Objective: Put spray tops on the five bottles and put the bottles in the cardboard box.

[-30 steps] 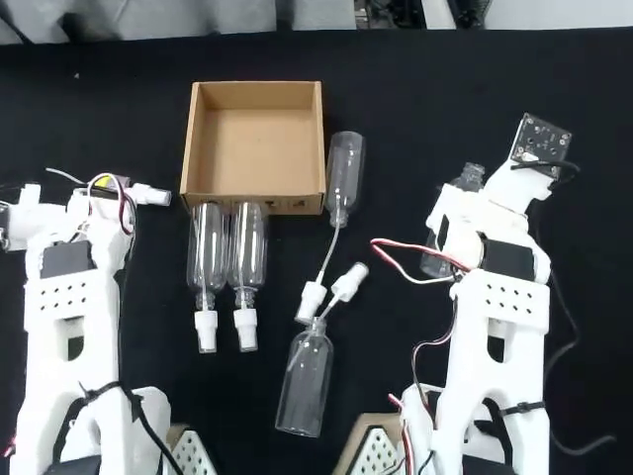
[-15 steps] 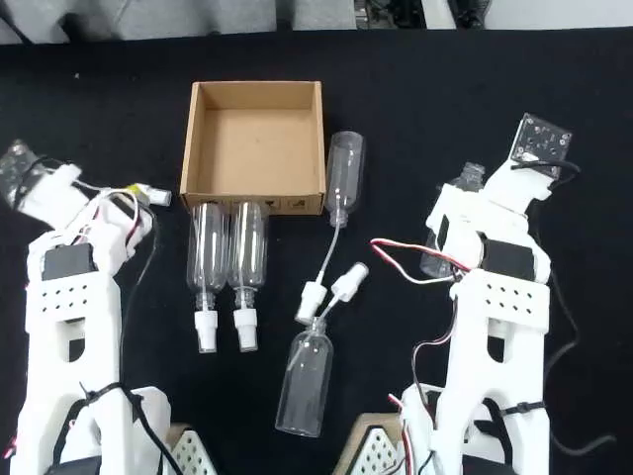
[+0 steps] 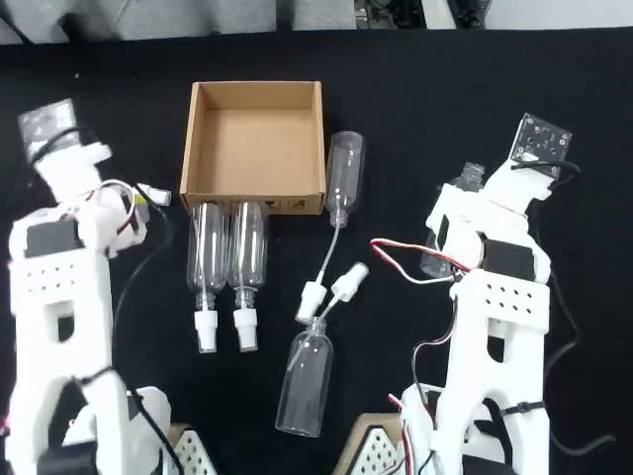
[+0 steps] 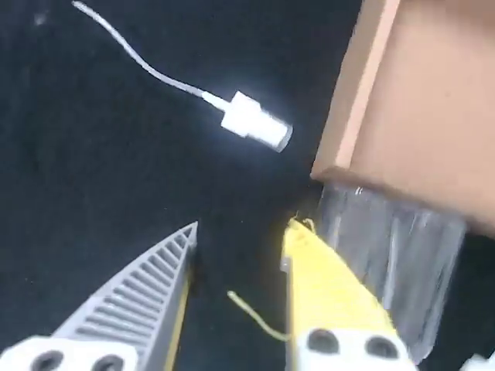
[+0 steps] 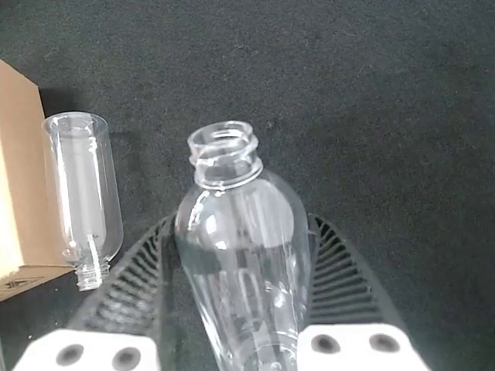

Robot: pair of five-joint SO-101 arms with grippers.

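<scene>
Right hand [image 5: 240, 232] clamps a clear, round-shouldered plastic bottle [image 5: 241, 267], its threaded neck uncapped. Left hand [image 4: 241, 232] gapes over the black cloth table [image 3: 415, 89], near a white spray top [image 4: 251, 124] with a thin tube. The brown cardboard box [image 3: 252, 202] sits upper centre; other bottles [image 3: 247, 257] lie outside it.

High view: fixed overhead, set well back, facing down at a slant on the table [image 3: 396, 89]; arm bases at 6 o'clock.
Left wrist view: close, low, looking past the left gripper [image 4: 244, 228].
Right wrist view: close, along the right gripper [image 5: 238, 224] and its held bottle [image 5: 240, 263].
All three catch the cardboard box [image 3: 253, 89].
</scene>
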